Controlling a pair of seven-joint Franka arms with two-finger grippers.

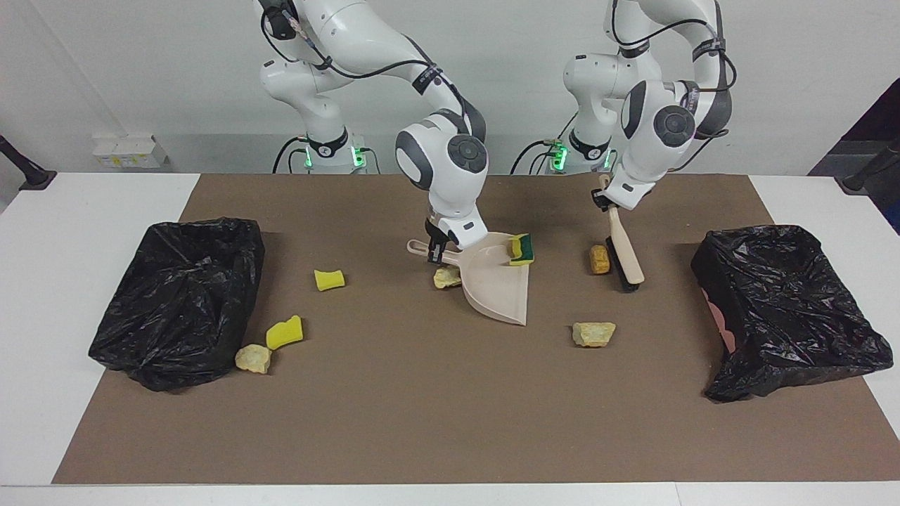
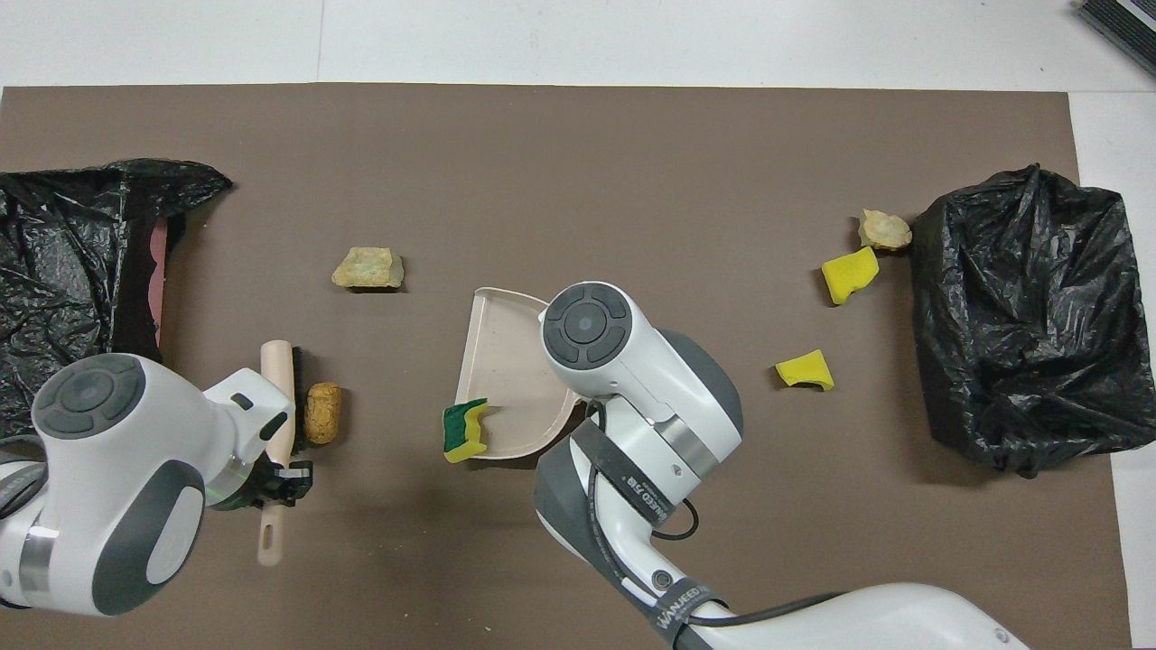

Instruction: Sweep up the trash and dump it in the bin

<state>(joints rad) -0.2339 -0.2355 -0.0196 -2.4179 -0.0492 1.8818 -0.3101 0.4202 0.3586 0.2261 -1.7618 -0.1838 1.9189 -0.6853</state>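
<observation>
Brush (image 1: pixel 624 254) in the left gripper (image 1: pixel 603 201), fingers clamped on its handle, bristles down on the mat and touching the tan cork-like chunk (image 1: pixel 599 258). Right gripper (image 1: pixel 437 246) pinches the dustpan (image 1: pixel 496 287) by its handle; pan sits tilted w/ mouth toward the left arm's end, a yellow-green sponge piece (image 1: pixel 521 249) leaning on its rim nearer the robots. Step in hand, as I read it: push the chunk along the mat into the pan

To do it well: keep bristles pressed flat so the chunk can't roll under, sweep straight at the pan mouth, short strokes. Pan lip should lie flush on the mat, else scraps slip beneath. Sponge piece on the rim may topple out, so nudge it inward too

Rest of trash still loose: tan chunk (image 1: pixel 593 333) farther from robots than the brush, another (image 1: pixel 448 277) tucked beside the pan handle, two yellow pieces (image 1: pixel 329 280) (image 1: pixel 284 332) and a tan bit (image 1: pixel 253 358) near the black bin (image 1: pixel 179 299) at the right arm's end. Second bin (image 1: pixel 784 309) at the left arm's end. Nothing dumped yet afaict
</observation>
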